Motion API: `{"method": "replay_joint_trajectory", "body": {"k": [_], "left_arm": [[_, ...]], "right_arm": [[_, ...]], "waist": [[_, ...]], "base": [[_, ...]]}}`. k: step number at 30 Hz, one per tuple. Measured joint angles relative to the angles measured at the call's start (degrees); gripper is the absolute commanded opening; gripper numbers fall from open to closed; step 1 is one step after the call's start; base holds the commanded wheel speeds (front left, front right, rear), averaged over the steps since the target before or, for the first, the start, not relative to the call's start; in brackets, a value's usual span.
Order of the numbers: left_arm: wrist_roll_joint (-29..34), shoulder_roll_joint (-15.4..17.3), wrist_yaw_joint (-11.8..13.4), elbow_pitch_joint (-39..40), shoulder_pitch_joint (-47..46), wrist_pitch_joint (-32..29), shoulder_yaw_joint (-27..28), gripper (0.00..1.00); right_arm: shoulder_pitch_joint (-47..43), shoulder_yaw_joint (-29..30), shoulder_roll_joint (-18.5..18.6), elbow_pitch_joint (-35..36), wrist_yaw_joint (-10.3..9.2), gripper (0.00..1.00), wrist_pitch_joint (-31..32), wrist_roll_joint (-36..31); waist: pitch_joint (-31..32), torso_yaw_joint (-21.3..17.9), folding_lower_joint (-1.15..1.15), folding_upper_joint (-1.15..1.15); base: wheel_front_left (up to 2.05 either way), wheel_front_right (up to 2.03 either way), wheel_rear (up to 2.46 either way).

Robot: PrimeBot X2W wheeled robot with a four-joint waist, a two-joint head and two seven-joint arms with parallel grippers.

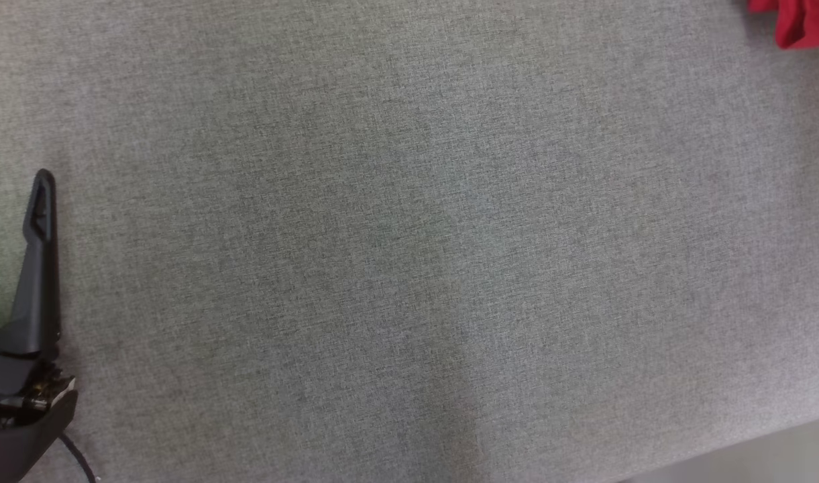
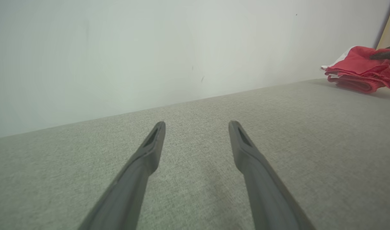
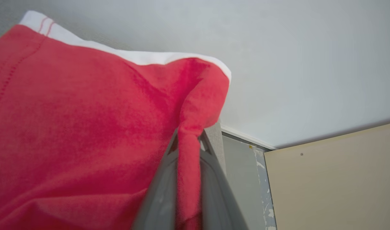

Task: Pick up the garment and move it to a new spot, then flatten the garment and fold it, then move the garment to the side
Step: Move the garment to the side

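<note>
Red garment with white trim (image 2: 357, 68) at far right corner of grey fabric-covered desk (image 1: 409, 268), resting there in stacked layers. Right fingers (image 3: 159, 198) clenched on pinch of red cloth near white-trimmed edge. Left fingers (image 2: 153, 143) spread wide, grasping nothing, over bare desk, well apart from garment. Judgement: layers look folded, so flattening and folding probably done; move to side appears in hand. Left to do: settle garment, let go.
</note>
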State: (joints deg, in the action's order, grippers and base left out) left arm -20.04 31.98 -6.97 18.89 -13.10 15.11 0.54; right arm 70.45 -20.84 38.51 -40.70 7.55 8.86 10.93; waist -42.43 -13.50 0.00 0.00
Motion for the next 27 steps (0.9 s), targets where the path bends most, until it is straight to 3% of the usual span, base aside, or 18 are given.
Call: {"method": "replay_joint_trajectory", "body": {"k": [1,2,3,4,10,17,27], "left_arm": [[0.1,0.0,0.1,0.2,0.2,0.0,0.2,1.00],[0.2,0.1,0.3,0.3,0.4,0.0,0.3,1.00],[0.3,0.1,0.4,0.4,0.5,0.0,0.3,1.00],[0.3,0.0,0.4,0.5,0.6,0.0,0.3,1.00],[0.7,-0.6,0.6,-0.1,1.3,0.0,0.2,1.00],[1.0,-4.5,0.7,-3.8,2.1,-0.1,-1.2,1.00],[2.0,-10.8,0.4,-10.8,6.4,-0.1,-0.8,1.00]], "right_arm": [[0.2,0.3,0.0,0.1,0.00,0.00,0.4,-0.3],[0.3,0.5,0.0,0.1,0.00,0.28,0.7,-0.8],[0.3,0.7,0.0,0.2,0.00,0.82,0.7,-1.4],[0.3,1.0,-0.1,0.3,0.00,1.00,0.7,-1.9],[0.2,2.5,-0.6,1.0,0.00,1.00,1.3,-4.6],[-1.2,4.1,-3.4,4.9,0.00,1.00,-3.0,-4.3],[-12.8,4.7,-10.6,11.2,0.00,1.00,-8.4,-1.6]], "waist": [[-0.1,-0.1,0.00,0.00],[-0.1,-0.2,0.00,0.00],[-0.1,-0.2,0.00,0.00],[0.0,-0.2,0.00,0.00],[1.2,0.1,0.00,0.00],[5.6,0.9,0.00,0.00],[15.7,2.9,0.00,0.00]], "base": [[0.00,0.00,0.00],[0.00,0.00,0.00],[0.00,0.00,0.00],[0.00,0.00,0.00],[0.00,0.00,0.00],[0.00,0.00,0.00],[0.00,0.00,0.00]]}}
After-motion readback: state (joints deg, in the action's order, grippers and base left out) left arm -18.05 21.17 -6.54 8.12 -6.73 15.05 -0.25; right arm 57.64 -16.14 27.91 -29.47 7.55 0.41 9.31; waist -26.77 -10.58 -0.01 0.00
